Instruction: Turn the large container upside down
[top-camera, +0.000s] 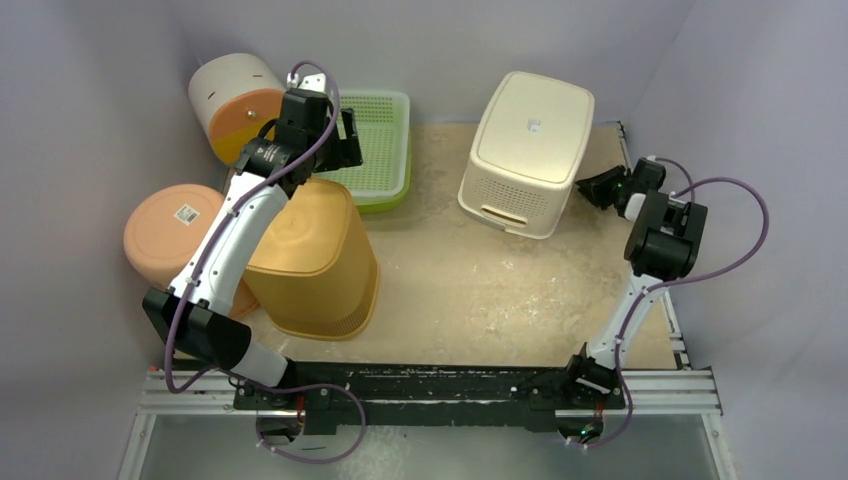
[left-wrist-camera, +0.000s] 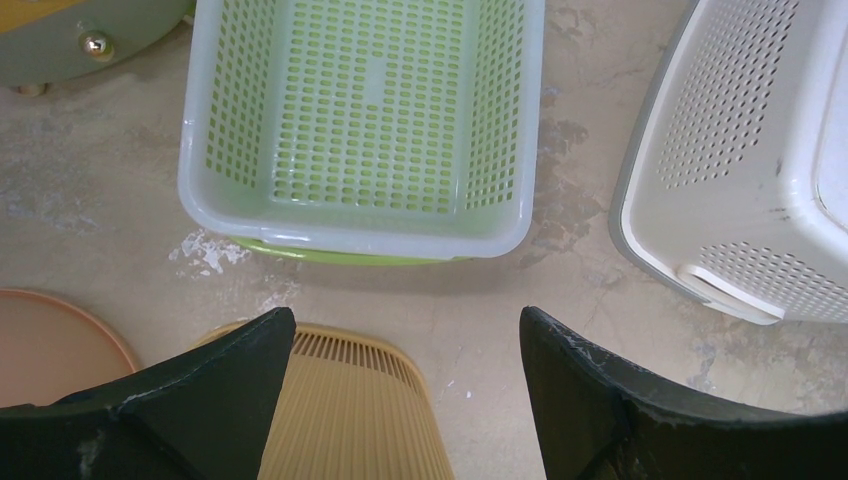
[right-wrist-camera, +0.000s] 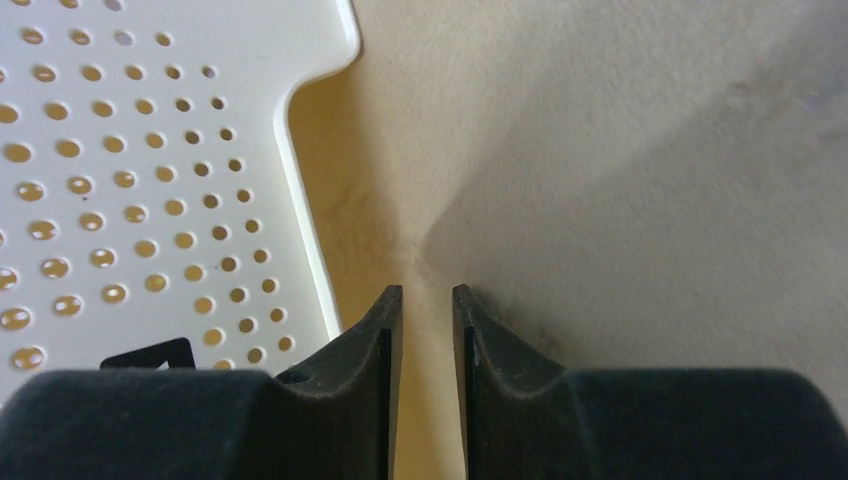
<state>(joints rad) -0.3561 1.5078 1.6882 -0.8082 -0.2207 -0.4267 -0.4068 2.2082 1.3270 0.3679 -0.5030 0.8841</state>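
The large cream perforated container (top-camera: 525, 150) stands at the back right of the table with its flat base facing up and its rim on the table. It also shows in the left wrist view (left-wrist-camera: 740, 150) and the right wrist view (right-wrist-camera: 130, 180). My right gripper (top-camera: 600, 187) sits just right of it, low by its rim, with the jaws almost together and nothing between them (right-wrist-camera: 428, 292). My left gripper (top-camera: 350, 140) is open and empty, raised over the near edge of the green tray (left-wrist-camera: 405, 330).
A green perforated tray (top-camera: 385, 195) lies at the back centre. A yellow ribbed basket (top-camera: 315, 255) stands base up under the left arm. An orange bucket (top-camera: 175, 235) stands base up at the left. A cream and orange bin (top-camera: 235, 100) lies on its side at the back left.
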